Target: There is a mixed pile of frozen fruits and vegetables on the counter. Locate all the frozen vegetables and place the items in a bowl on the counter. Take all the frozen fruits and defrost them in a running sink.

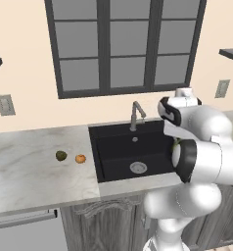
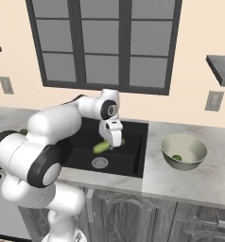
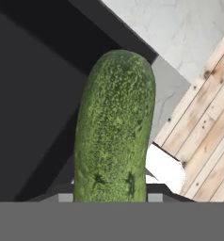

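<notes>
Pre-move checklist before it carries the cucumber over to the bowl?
1. Grip: gripper shut on the cucumber - ok.
2. Cucumber off the surface, held above the sink - ok.
3. Bowl upright on the counter right of the sink - ok.
4. Room in bowl: one small dark green piece inside, rest free - ok.
5. Orange ball and olive-brown ball on the left counter, off the path - ok.
6. Faucet running - no.

Kitchen: marbled counter point(image 1: 35, 171) over wood cabinets point(image 2: 180, 220), black sink point(image 1: 133, 154) with faucet point(image 1: 136, 113), window point(image 2: 105, 42) behind
</notes>
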